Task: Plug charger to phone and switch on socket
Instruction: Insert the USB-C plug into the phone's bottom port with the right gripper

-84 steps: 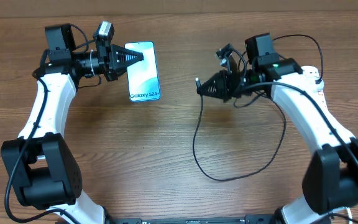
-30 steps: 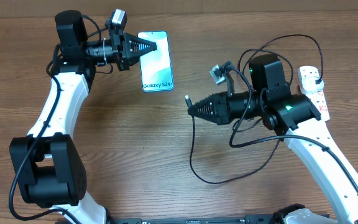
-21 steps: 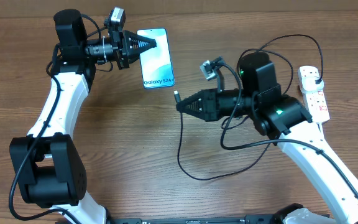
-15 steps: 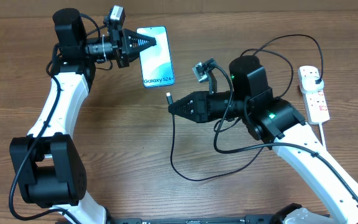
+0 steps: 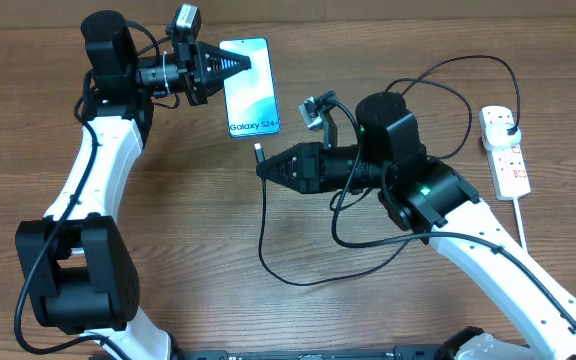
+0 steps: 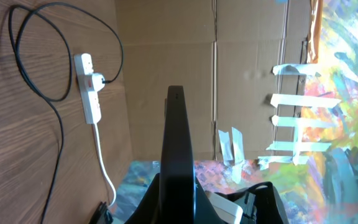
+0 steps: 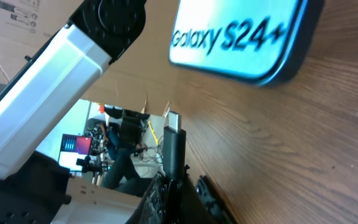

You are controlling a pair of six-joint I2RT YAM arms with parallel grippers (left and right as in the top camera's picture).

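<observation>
The phone, a Galaxy S24+ by its screen text, sits in the upper middle of the overhead view with the left gripper clamped across its left long edge; the left wrist view shows it edge-on as a thin dark slab between the fingers. Its back is lifted well off the wooden table. The right gripper is closed on the charger cable just behind the connector tip, which juts out toward the bottom edge of the phone and stands near it but apart. In the right wrist view the tip points up at the underside of the phone's lower end. The rest of the cable hangs in a loose loop down the middle of the frame and runs back to the white power strip at the right edge, where a white plug appears to be seated in the end outlet. The cable is light and limp, so only the short moulded collar behind the tip is stiff enough to steer by, which is where it is held. The phone is slim and glassy and likely slippery, best gripped across its edges; it could pivot in the fingers when the tip presses in, and the small port will not forgive an angled push
</observation>
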